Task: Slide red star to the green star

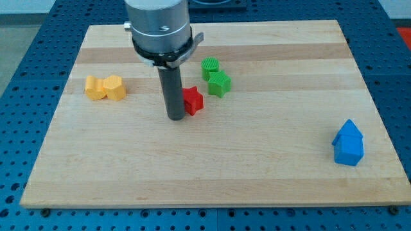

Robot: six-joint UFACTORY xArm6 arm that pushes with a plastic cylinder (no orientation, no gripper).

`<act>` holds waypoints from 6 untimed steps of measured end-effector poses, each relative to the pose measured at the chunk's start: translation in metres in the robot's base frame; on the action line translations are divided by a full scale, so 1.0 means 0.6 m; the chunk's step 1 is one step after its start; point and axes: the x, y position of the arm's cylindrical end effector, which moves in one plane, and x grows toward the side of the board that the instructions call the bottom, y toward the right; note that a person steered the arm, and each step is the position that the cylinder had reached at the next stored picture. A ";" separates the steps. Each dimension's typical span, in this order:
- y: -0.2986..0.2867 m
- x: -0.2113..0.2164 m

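Note:
The red star (192, 101) lies near the middle of the wooden board. The green star (219, 83) lies just up and to the right of it, a small gap between them. A second green block (210, 66), round-edged, sits right above the green star. My tip (176, 117) is on the board at the red star's left side, touching or almost touching it. The dark rod hides the star's left edge.
Two yellow blocks (96, 88) (115, 87) sit side by side at the view's left. Two blue blocks (349, 144) stand together at the view's lower right. The board's edge (212, 204) runs along the view's bottom, with a blue perforated table around it.

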 end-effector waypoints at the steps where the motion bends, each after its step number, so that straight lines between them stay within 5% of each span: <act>1: -0.001 0.000; 3: -0.001 -0.001; 5: 0.023 0.086; 6: 0.017 0.062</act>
